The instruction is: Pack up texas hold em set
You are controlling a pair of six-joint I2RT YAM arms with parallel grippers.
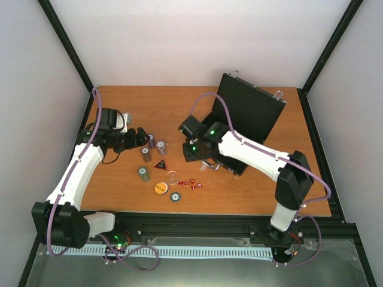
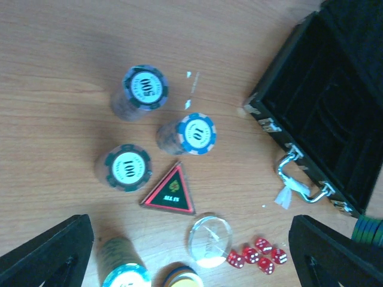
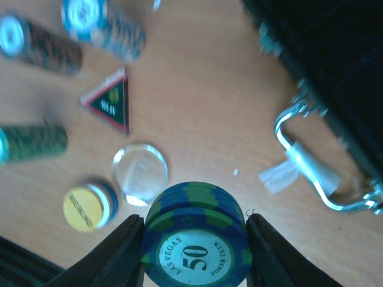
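Case (image 2: 311,113): open toward the tabletop's far right corner, lid (image 1: 254,107) propped up, black lined tray exposed, silver handle (image 2: 296,173) on the side toward the loose pieces.
Loose pieces: chip stacks (image 2: 145,89), triangle (image 2: 170,192), clear disc (image 2: 209,239), orange disc (image 1: 160,188) and red dice (image 2: 257,257) clustered left of centre, nearer the front edge.
Right gripper (image 3: 192,254): clamped on a blue-green stack of 50 chips (image 3: 194,215), beside the case.
Left gripper (image 1: 142,136): jaws spread wide, empty, above the stacks.
Handling: stacks are probably dense and rigid but unbonded, so smooth chips may shear apart.
Hold: squeeze the sides low and keep the stack upright.
Surface: tabletop (image 1: 137,104) of smooth wood-grain, flat.
Room: white walls (image 1: 179,42), black frame posts (image 1: 69,45).
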